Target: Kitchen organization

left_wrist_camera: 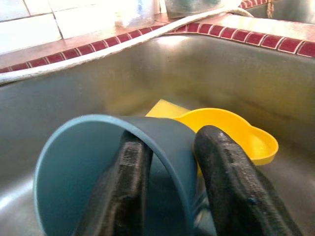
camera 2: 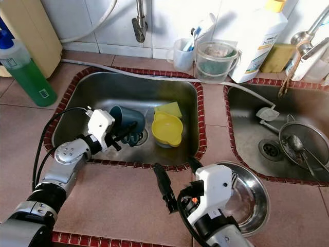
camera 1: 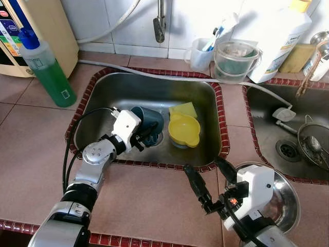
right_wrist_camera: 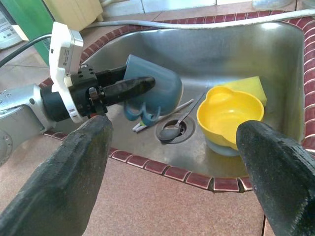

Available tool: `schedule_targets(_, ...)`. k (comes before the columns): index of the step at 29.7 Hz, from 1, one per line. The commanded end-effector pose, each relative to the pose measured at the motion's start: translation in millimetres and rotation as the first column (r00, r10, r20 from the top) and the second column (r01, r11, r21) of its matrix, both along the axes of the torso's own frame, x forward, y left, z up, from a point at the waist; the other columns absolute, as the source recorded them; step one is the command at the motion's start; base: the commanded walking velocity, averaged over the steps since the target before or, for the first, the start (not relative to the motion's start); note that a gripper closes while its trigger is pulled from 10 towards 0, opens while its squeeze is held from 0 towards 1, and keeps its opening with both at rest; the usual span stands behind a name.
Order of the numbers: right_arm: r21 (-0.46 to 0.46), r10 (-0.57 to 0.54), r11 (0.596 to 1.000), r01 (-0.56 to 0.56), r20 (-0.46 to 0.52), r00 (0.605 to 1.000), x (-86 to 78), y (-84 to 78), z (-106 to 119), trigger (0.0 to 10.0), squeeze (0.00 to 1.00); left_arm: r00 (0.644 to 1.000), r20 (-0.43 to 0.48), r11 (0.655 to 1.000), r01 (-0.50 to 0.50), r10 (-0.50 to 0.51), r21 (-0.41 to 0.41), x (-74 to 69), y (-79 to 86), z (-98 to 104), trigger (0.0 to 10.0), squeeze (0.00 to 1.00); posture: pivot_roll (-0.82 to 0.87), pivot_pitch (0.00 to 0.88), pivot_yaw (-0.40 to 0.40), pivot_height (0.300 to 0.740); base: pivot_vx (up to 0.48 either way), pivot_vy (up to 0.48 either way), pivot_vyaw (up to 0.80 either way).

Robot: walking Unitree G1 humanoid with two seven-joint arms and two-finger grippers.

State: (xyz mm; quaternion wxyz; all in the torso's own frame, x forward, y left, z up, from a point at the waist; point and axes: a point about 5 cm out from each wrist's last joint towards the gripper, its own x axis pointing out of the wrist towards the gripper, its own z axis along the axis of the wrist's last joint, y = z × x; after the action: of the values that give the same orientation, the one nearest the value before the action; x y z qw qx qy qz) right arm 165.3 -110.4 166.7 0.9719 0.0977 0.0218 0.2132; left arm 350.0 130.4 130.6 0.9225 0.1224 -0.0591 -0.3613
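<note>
Left pincer [camera 1: 145, 135] clamped on blue cup [camera 1: 149, 121] wall, one finger inside, one outside; cup tipped over near sink [camera 1: 154, 87] drain, beside yellow bowl [camera 1: 183, 129]. Right pincer [camera 1: 208, 175] spread wide over table at sink's front edge. Cup looks light, rigid plastic, probably wet-slick; rim grip should hold

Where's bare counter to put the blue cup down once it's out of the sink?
Free: tiled counter between sink rim and right gripper; also left, below green soap bottle. Crowded: back ledge by clear plastic containers. Left gripper grips dark blue plastic cup.
</note>
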Motion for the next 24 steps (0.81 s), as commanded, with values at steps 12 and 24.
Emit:
schedule_targets(12,0.000,-0.002,1.000,0.002,0.000,1.000,-1.7,-1.4,0,10.0,0.00,0.992,0.035,0.985,0.113,-0.119,0.134,-9.5,-5.7,-8,10.0,1.00,-0.29,0.212,0.028,0.740,0.000,0.000,0.00)
schedule_targets(24,-0.004,0.002,1.000,-0.002,0.015,1.000,4.5,-1.2,1,10.0,0.00,0.951,0.122,0.916,0.231,-0.283,0.328,-18.9,-13.7,-5,10.0,1.00,-0.28,0.203,0.032,0.740,0.000,0.000,0.00)
